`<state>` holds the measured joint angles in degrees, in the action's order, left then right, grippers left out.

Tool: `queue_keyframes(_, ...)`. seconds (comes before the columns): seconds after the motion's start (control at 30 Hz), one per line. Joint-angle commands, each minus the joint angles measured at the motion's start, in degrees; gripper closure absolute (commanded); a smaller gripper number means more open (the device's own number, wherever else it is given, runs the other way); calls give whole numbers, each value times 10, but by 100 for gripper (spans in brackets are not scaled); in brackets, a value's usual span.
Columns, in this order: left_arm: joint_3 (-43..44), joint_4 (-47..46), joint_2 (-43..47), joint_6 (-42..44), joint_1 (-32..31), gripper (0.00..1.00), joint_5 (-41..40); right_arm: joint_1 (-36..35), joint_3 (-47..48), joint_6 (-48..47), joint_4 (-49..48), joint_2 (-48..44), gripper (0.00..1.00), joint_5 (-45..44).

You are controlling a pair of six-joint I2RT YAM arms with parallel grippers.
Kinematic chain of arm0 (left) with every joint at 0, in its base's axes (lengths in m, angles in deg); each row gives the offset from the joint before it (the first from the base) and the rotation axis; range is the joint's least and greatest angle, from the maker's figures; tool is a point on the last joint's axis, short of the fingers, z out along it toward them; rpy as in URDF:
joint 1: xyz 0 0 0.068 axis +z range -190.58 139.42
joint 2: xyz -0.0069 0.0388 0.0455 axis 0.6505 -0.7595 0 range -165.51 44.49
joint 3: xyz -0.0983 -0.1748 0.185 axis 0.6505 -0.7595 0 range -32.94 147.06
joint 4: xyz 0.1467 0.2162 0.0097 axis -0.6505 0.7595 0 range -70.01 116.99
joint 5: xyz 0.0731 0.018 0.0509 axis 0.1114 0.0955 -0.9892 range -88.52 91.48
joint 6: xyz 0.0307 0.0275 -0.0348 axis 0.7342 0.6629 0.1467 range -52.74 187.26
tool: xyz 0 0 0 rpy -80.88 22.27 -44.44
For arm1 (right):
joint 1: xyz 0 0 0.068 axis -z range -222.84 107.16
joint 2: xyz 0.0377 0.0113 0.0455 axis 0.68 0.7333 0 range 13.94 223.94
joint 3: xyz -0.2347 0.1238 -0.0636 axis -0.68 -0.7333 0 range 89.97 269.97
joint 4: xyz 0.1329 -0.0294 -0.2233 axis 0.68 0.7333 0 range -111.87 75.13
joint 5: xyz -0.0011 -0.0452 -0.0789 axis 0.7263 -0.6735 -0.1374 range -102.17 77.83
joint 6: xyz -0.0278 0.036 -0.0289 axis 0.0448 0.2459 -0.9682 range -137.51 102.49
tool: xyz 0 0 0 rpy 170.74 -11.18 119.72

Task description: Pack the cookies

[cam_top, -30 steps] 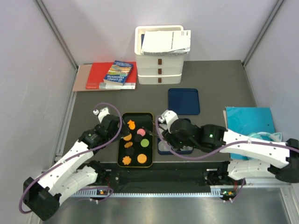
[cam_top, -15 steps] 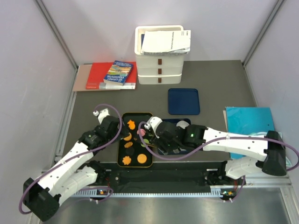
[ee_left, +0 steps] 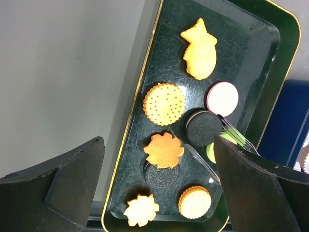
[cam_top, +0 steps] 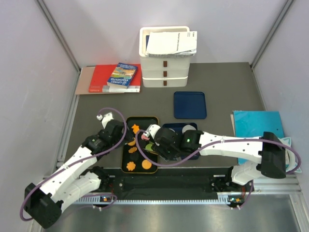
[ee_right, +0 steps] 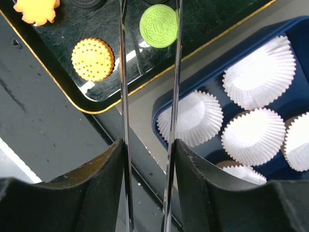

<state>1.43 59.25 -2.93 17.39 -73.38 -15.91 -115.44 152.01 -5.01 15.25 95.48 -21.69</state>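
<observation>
Cookies are all on the black tray, on the desk in front of the left arm. We count nine: orange, pink, green and two black. None is in a cup yet, as far as we can see.

The right gripper is clamped on metal tongs, probably because the cookies are too flat and small for bare fingers. The tongs' blades are apart and their tips flank the black sandwich cookie, so we read that as the pick target. We can't tell if they touch it.

The left gripper is wide open and empty above the tray's left edge. It may be there to steady the tray.

The blue tray of white paper cups sits just beside the black tray, so transfer is short.

In the way:
- The green cookie lies under the blades, right beside the target.
- Both arms crowd the one tray.
- The right arm covers most of the cups from above.

The blue lid, white bins, books and teal folder are well clear.
</observation>
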Motion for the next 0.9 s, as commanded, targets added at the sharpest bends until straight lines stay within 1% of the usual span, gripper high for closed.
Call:
queue_keyframes(0.0,-4,-21,2,-5,-3,2,3,-11,33,-8,-31,13,55,4)
queue_keyframes(0.07,-6,-21,2,-6,-3,1,2,-11,33,-6,-32,13,57,-1)
queue_keyframes(0.23,-7,-21,5,-7,-3,2,2,-11,33,2,-22,-5,65,-23)
queue_keyframes(0.43,-7,-22,6,-5,-3,1,0,-11,39,6,9,-60,70,-61)
queue_keyframes(0.6,-4,-24,3,-5,-3,1,-2,-11,48,16,45,-102,72,-95)
queue_keyframes(0.73,-4,-26,1,-6,-3,1,0,-11,47,22,73,-152,73,-125)
queue_keyframes(0.87,-4,-29,-4,-6,-3,1,1,-10,39,35,123,-181,73,-169)
